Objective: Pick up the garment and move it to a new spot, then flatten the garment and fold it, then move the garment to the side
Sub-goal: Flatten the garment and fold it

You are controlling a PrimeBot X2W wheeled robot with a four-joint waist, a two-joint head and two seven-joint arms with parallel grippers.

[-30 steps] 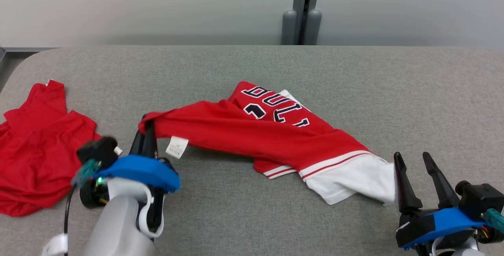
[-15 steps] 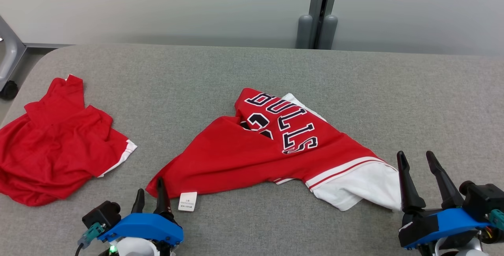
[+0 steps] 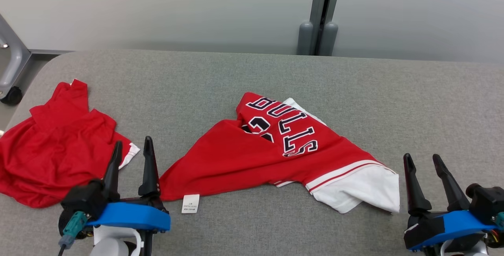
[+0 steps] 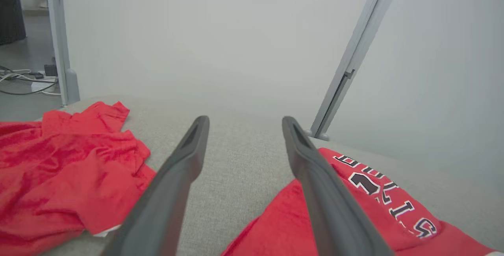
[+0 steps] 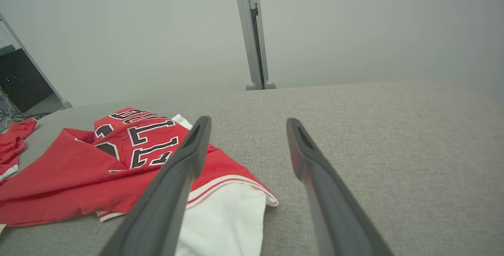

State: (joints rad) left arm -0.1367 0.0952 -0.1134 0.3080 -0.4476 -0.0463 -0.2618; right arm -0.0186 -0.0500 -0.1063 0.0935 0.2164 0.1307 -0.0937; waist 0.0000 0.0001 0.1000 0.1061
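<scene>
The garment [image 3: 252, 157] is a red jersey with black-and-white lettering and a white lower part, lying crumpled in the middle of the grey table [image 3: 252, 75]; a white tag pokes out at its near-left corner. In the left wrist view the garment [image 4: 354, 208] lies to the right of the fingers, and in the right wrist view the garment [image 5: 118, 157] lies to the left. My left gripper [image 3: 132, 147] stands open just left of the garment's near corner, holding nothing. At the garment's white end, my right gripper [image 3: 422, 160] is open and empty too.
A second red garment [image 3: 55, 145] lies bunched at the table's left end, also seen as a red heap [image 4: 63, 165] in the left wrist view. A grey post [image 3: 321, 12] stands behind the table's far edge. Bare table stretches to the right [image 5: 393, 138].
My left gripper was shut on the garment's corner, held up; it has let go, opened and drawn back left. The garment has dropped flat. The head camera has shifted.
</scene>
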